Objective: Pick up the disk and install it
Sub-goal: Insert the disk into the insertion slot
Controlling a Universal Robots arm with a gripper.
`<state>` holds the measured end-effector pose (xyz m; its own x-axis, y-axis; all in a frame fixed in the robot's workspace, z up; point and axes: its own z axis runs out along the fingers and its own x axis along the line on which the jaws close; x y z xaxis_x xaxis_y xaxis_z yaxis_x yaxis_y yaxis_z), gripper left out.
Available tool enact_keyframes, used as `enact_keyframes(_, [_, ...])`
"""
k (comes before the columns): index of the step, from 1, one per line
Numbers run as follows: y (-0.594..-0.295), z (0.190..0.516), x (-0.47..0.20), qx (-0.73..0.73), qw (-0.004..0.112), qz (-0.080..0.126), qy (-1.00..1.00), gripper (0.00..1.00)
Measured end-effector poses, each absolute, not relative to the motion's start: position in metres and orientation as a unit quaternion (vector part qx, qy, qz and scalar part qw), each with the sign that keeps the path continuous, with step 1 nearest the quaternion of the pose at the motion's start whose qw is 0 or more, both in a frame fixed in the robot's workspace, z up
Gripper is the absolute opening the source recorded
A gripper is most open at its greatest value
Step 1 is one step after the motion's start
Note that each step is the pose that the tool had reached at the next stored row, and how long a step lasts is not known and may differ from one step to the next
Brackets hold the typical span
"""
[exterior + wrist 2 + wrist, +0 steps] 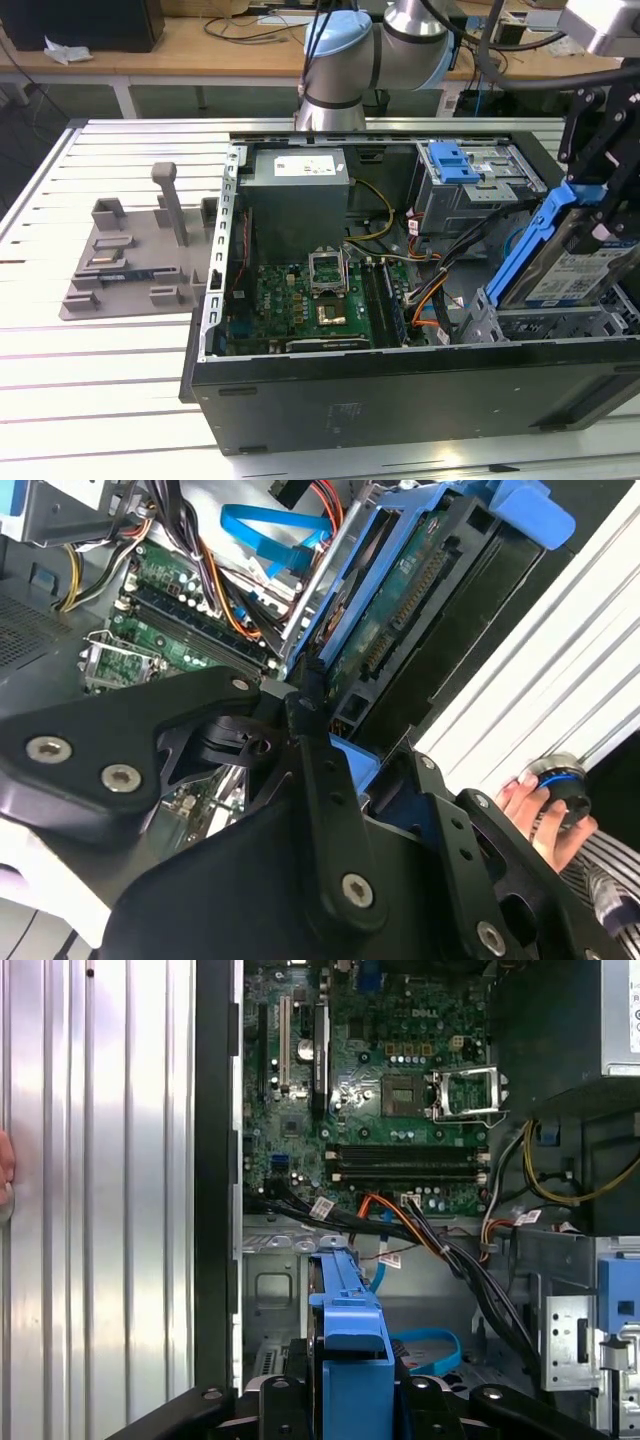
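Disk held tilted over the case's drive bay.

The gripper [590, 215] clasped the disk [560, 255] by its blue carrier, slanted above the cage [520, 322] at the case's [400, 385] front corner, near the motherboard [300, 305].

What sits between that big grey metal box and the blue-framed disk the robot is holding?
In the exterior view, between the grey box and the disk, held tilted in the gripper, lie the green motherboard, loose cables and a metal drive cage.
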<state>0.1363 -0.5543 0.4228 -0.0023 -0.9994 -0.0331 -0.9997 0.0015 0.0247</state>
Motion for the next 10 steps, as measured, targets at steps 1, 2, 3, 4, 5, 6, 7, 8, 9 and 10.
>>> enact_keyframes(1, [-0.554,0.422,0.136,-0.706,0.003,0.020,0.708,0.37])
enact_keyframes(2, [-0.554,0.421,0.136,-0.706,0.003,0.021,0.708,0.37])
enact_keyframes(3, [-0.554,0.419,0.136,-0.706,0.003,0.021,0.708,0.37])
enact_keyframes(4, [-0.554,0.418,0.136,-0.706,0.003,0.021,0.708,0.37])
enact_keyframes(5, [-0.554,0.417,0.136,-0.706,0.003,0.021,0.708,0.37])
enact_keyframes(6, [-0.554,0.416,0.136,-0.706,0.003,0.021,0.708,0.37])
enact_keyframes(7, [-0.554,0.414,0.136,-0.706,0.003,0.021,0.708,0.37])
enact_keyframes(8, [-0.554,0.412,0.136,-0.706,0.003,0.020,0.708,0.37])
enact_keyframes(9, [-0.554,0.411,0.136,-0.706,0.003,0.020,0.708,0.37])
enact_keyframes(10, [-0.554,0.408,0.136,-0.706,0.003,0.020,0.708,0.37])
